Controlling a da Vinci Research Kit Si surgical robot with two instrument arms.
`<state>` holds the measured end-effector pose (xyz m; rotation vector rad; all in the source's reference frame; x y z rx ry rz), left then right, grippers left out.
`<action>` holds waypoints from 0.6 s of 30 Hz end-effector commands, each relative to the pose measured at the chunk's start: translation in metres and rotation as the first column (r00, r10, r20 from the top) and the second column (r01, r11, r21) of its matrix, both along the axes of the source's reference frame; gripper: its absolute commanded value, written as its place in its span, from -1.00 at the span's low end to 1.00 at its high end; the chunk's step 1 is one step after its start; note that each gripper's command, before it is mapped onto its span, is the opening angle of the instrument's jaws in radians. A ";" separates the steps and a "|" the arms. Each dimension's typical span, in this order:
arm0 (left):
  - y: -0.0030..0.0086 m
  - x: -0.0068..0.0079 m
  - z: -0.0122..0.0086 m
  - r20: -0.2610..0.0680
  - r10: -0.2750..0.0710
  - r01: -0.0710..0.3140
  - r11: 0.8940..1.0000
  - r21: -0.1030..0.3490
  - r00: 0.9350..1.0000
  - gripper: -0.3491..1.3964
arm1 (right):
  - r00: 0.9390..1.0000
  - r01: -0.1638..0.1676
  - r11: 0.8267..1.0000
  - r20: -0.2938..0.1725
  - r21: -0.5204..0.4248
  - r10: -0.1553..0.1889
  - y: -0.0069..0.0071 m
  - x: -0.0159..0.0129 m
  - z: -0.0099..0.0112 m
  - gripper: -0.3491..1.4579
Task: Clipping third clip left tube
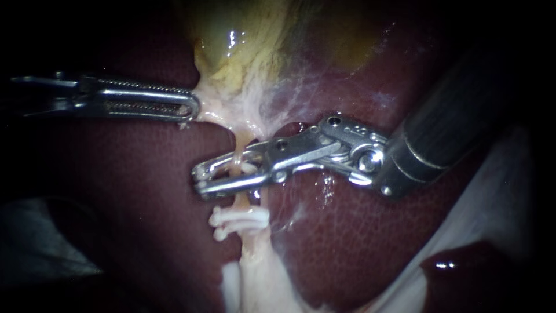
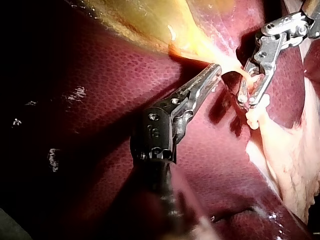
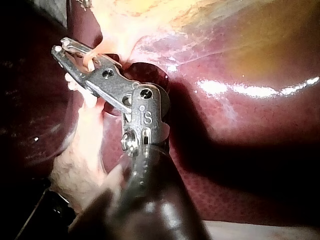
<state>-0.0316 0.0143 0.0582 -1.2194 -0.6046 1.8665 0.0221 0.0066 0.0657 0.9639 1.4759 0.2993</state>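
A thin pale tube (image 1: 237, 145) runs down from the yellowish gallbladder (image 1: 243, 46) over the dark red liver (image 1: 145, 191). My right instrument (image 1: 200, 178) comes in from the right. Its jaws are open and straddle the tube, which passes through the gap between them; the left wrist view shows the same at my right instrument (image 2: 245, 100). Just below the jaws, white clips (image 1: 240, 220) sit across the tube. My left instrument (image 1: 194, 110) is shut on pale tissue at the gallbladder's neck and holds it stretched to the left.
Pale fatty tissue (image 1: 260, 284) widens below the clips. A whitish sheet (image 1: 492, 191) lies under the right instrument's shaft. Liver surrounds the tube on both sides.
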 end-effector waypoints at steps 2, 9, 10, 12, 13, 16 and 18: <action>0.0000 0.0000 0.0000 0.000 0.000 0.000 1.000 0.000 1.000 -1.00 | 1.000 0.001 1.000 0.000 0.000 -0.001 0.0000 0.0000 0.0001 -0.93; 0.0000 -0.0001 0.0000 0.000 0.000 0.000 1.000 0.000 1.000 -1.00 | 1.000 0.003 1.000 0.004 0.016 -0.003 0.0001 -0.0001 0.0005 -1.00; 0.0000 -0.0001 0.0000 0.000 0.000 0.000 1.000 0.000 1.000 -1.00 | 1.000 0.004 1.000 0.006 0.015 -0.005 0.0001 -0.0001 0.0006 -1.00; 0.0000 -0.0001 0.0000 0.000 0.000 0.000 1.000 0.000 1.000 -1.00 | 1.000 0.004 1.000 0.006 0.015 -0.004 0.0001 -0.0002 0.0007 -1.00; 0.0000 -0.0001 0.0000 0.000 0.000 0.000 1.000 0.000 1.000 -1.00 | 1.000 0.004 1.000 0.006 0.015 -0.004 0.0001 -0.0002 0.0007 -1.00; 0.0000 -0.0001 0.0000 0.000 0.000 0.000 1.000 0.000 1.000 -1.00 | 1.000 0.004 1.000 0.006 0.015 -0.004 0.0002 -0.0002 0.0008 -1.00; 0.0000 -0.0001 0.0000 0.000 0.000 0.000 1.000 0.000 1.000 -1.00 | 1.000 0.004 1.000 0.006 0.015 -0.004 0.0002 -0.0002 0.0008 -1.00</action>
